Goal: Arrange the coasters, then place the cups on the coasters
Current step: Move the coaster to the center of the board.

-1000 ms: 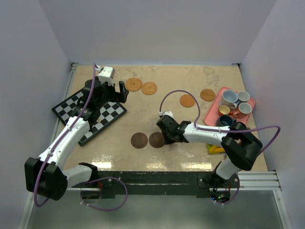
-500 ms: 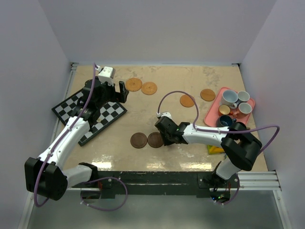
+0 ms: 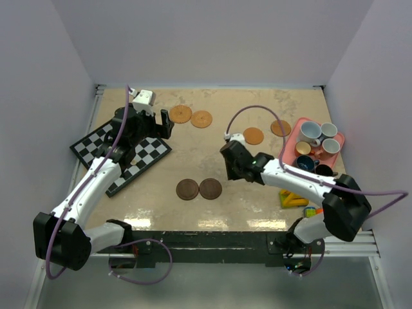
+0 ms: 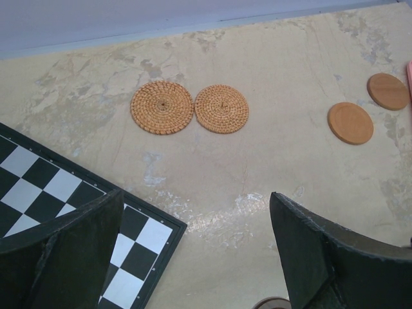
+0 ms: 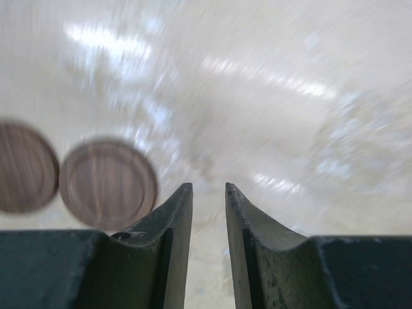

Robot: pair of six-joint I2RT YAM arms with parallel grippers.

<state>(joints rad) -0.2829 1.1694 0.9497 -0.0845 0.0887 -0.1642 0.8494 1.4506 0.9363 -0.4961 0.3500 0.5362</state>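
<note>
Two dark brown coasters (image 3: 188,189) (image 3: 210,188) lie side by side near the front; they also show in the right wrist view as coasters (image 5: 108,183) (image 5: 22,168). Two woven orange coasters (image 3: 181,114) (image 4: 162,107) sit at the back, and two smooth orange ones (image 3: 253,136) (image 4: 350,123) nearer the tray. Cups (image 3: 310,131) crowd the pink tray (image 3: 284,154). My right gripper (image 3: 233,172) (image 5: 208,188) hovers up and right of the brown pair, its jaws narrowly apart with nothing between them. My left gripper (image 3: 158,125) (image 4: 196,212) stands wide open and empty over the chessboard's edge.
An unfolded chessboard (image 3: 122,154) (image 4: 38,187) lies at the left under the left arm. A yellow-green object (image 3: 291,199) sits in front of the tray. Walls close in the table on three sides.
My right gripper has risen and drawn back to the right, away from the right-hand brown coaster, which now lies beside the other one. The left arm has not moved.
</note>
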